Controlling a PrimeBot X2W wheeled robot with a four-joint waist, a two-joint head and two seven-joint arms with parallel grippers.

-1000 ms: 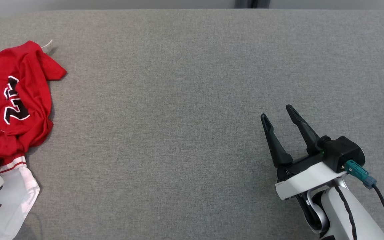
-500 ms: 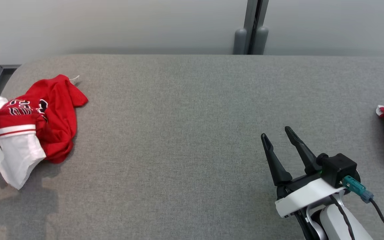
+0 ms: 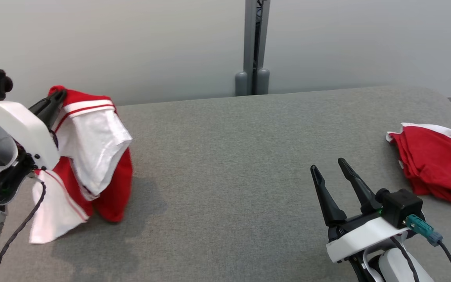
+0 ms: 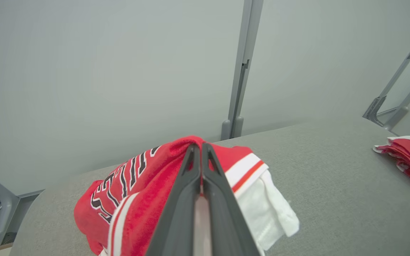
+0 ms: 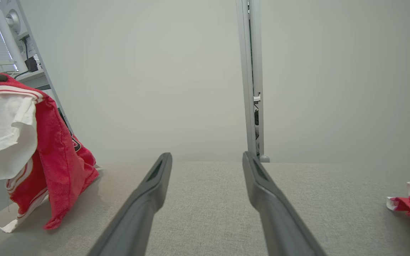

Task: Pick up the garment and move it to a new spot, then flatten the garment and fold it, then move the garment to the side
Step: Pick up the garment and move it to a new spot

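Two red garments: a hanging garment (image 3: 92, 156) at nine o'clock, a folded garment (image 3: 433, 168) at three o'clock. Two tools: left tool (image 3: 58, 96), right tool (image 3: 327, 164). One table (image 3: 229, 176). One post (image 3: 253, 43).

Surface (image 3: 229, 156): grey woven upholstery cloth, matt, fine and slightly rough weave. Jersey (image 3: 118, 184): soft red knit cloth, matt, with white cloth panels and flat black-and-white print. Folded red garment (image 3: 433, 168): similar matt cloth, white trim. Left gripper (image 4: 198, 146) and right gripper (image 3: 327, 164) jaws: dark plastic, smooth, matt. White bracket (image 3: 360, 235) behind right jaws: plastic, slight sheen. Wall (image 3: 131, 47): smooth, matt, pale grey. Post (image 3: 253, 39): grey metal, satin.
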